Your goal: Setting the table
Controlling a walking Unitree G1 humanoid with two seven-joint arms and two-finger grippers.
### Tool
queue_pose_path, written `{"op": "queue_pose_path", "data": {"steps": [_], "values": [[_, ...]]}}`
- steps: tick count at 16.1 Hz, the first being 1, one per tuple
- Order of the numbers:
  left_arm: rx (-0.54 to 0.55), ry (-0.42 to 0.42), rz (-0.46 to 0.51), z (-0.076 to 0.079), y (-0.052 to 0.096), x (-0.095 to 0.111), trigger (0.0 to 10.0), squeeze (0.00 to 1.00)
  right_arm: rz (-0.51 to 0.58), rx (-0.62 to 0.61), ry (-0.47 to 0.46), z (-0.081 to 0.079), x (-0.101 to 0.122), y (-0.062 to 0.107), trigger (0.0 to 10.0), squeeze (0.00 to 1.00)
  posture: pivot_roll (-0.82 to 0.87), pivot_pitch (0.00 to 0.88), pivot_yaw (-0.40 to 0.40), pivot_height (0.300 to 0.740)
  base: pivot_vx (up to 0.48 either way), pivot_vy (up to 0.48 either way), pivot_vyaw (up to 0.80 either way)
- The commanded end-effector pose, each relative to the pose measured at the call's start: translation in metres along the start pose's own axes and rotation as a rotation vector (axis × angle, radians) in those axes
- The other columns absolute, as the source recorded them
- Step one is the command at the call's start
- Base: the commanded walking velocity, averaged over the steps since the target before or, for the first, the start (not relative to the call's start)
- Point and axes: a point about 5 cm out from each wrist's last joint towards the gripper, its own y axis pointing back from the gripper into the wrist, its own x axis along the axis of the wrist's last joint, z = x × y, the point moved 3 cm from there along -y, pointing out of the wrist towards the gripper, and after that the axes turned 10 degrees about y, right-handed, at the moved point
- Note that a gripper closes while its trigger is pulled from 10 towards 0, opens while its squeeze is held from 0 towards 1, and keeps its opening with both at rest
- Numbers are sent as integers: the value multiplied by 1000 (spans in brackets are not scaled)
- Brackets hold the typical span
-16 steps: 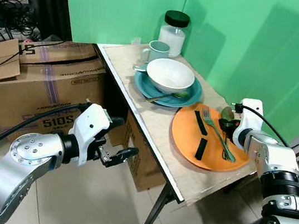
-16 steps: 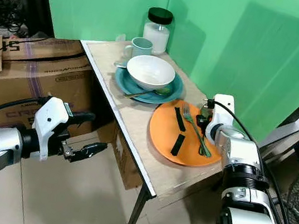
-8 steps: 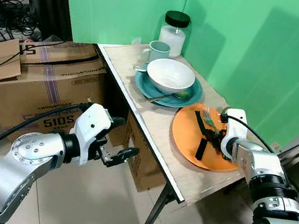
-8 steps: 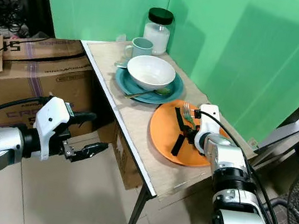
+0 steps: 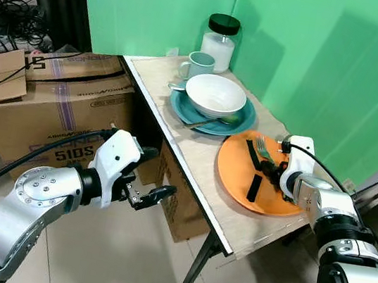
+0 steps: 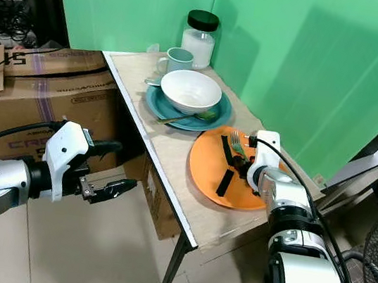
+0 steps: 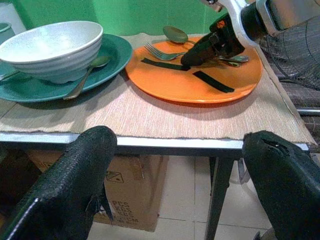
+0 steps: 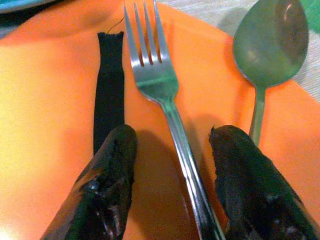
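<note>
Fork [image 8: 167, 95] lies on the orange plate [image 5: 235, 173] on my worktop's right, handle running between my right gripper's [image 8: 172, 195] open jaws, tines pointing away; left gripper [image 5: 144, 195], open, hangs off the worktop's left.

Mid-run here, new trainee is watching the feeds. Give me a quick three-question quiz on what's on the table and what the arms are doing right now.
1. True or false: the fork lies between the right gripper's open fingers.
2. What sits on the teal plate: A) mug, B) white bowl, C) jar?
3. Where is the left gripper?

Key
1. True; the fingers straddle its handle over the orange plate.
2. B, the white bowl; a spoon also rests on that plate.
3. Off the table's near edge, above tabletop height, open and holding nothing.
</note>
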Motion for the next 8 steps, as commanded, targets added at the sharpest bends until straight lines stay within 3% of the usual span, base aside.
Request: {"op": "queue_pose_path", "data": {"steps": [1,8], "values": [[-13,-6,-5,1,-2,1,10000,0,14,1,-11,1,5,0,0,0,81,0,-69,740,0,0,0],[-20,-3,-4,1,-3,1,10000,0,15,30,18,-2,8,-1,0,0,76,0,-69,740,0,0,0]]}}
